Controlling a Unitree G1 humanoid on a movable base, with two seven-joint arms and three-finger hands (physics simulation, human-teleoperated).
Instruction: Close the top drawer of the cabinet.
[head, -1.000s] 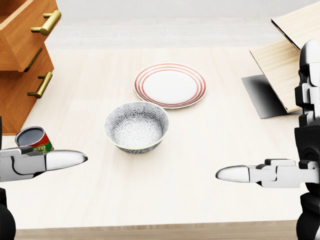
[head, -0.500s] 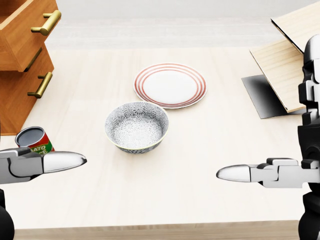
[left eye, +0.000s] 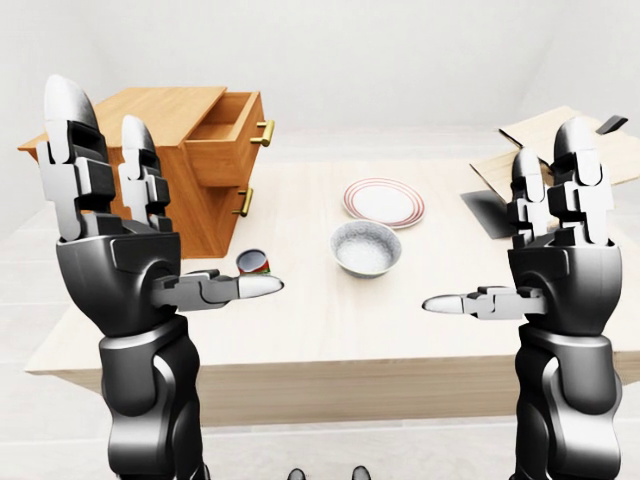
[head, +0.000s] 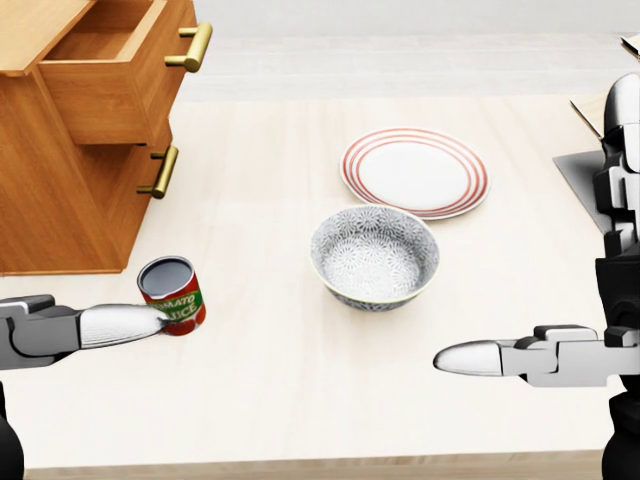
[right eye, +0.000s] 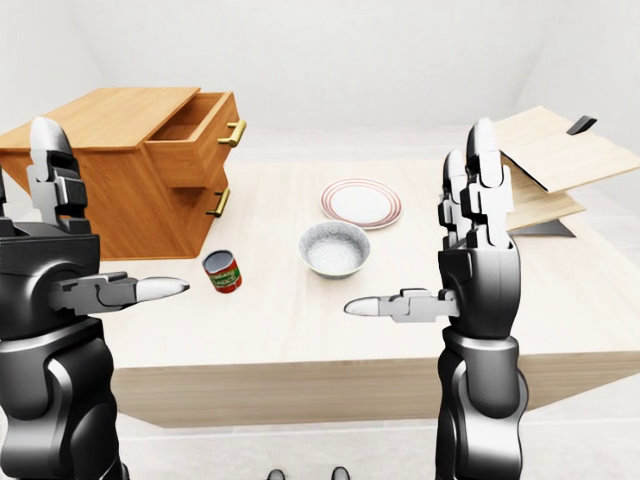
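We see bright, even, soft light throughout; faint shadow under the bowl (head: 374, 256) toward 6 o'clock; sharp render, no blur or glare.

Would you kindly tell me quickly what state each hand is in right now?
Left hand: open, fingers upright, holding nothing.
Right hand: open, fingers upright, holding nothing.

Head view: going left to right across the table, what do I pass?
Wooden cabinet with its top drawer open → red tomato can → patterned grey bowl → red-rimmed white plate.
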